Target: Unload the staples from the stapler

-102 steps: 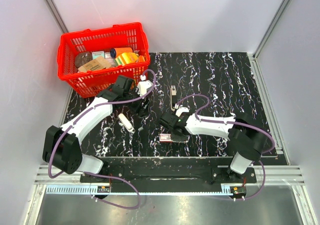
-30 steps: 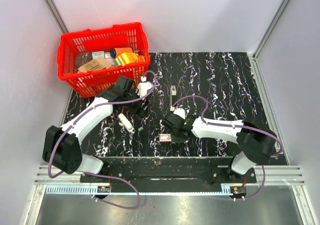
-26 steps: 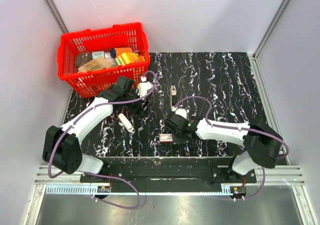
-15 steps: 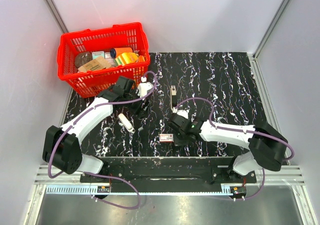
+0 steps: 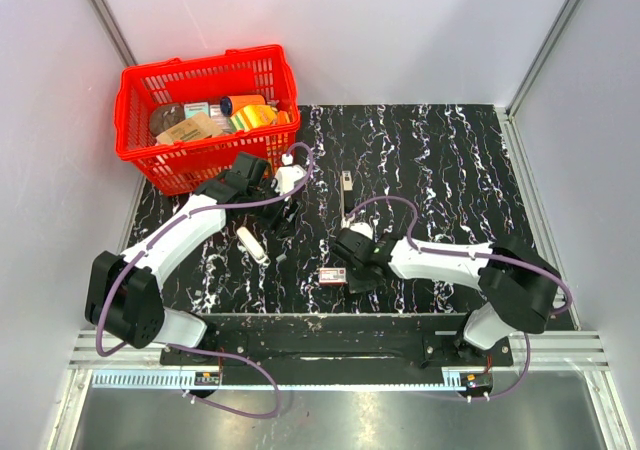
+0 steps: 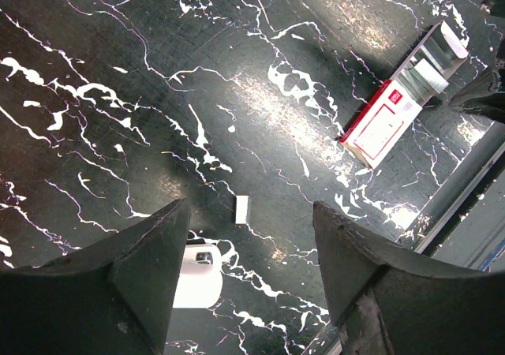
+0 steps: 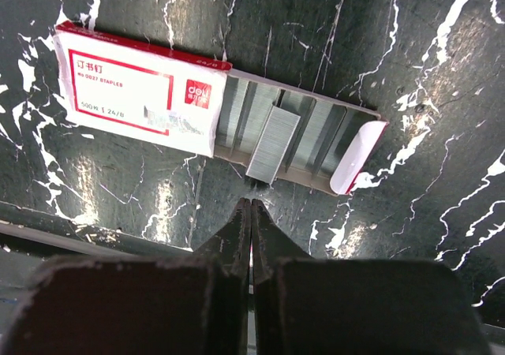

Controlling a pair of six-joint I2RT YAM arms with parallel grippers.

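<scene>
The stapler [image 5: 345, 196], narrow and dark with a pale top strip, lies on the black marbled table [image 5: 450, 170] past the right arm; neither wrist view shows it. The red-and-white staple box [image 7: 142, 87] has its tray slid out, and a silver strip of staples [image 7: 271, 143] lies in the tray. My right gripper [image 7: 250, 203] is shut and empty, its tips just short of that strip, beside the staple box [image 5: 334, 276]. My left gripper [image 6: 251, 205] hangs open above the table near the basket, nothing between its fingers [image 6: 150, 268].
A red basket [image 5: 135, 150] full of items stands at the back left. A white oblong piece [image 5: 252, 245] lies under the left gripper, with a small pale bit [image 6: 242, 209] beside it. The table's front edge runs just in front of the staple box.
The right arm's elbow swung out to the right and came back, while its shut gripper stayed by the staple box. The left arm has not moved.
</scene>
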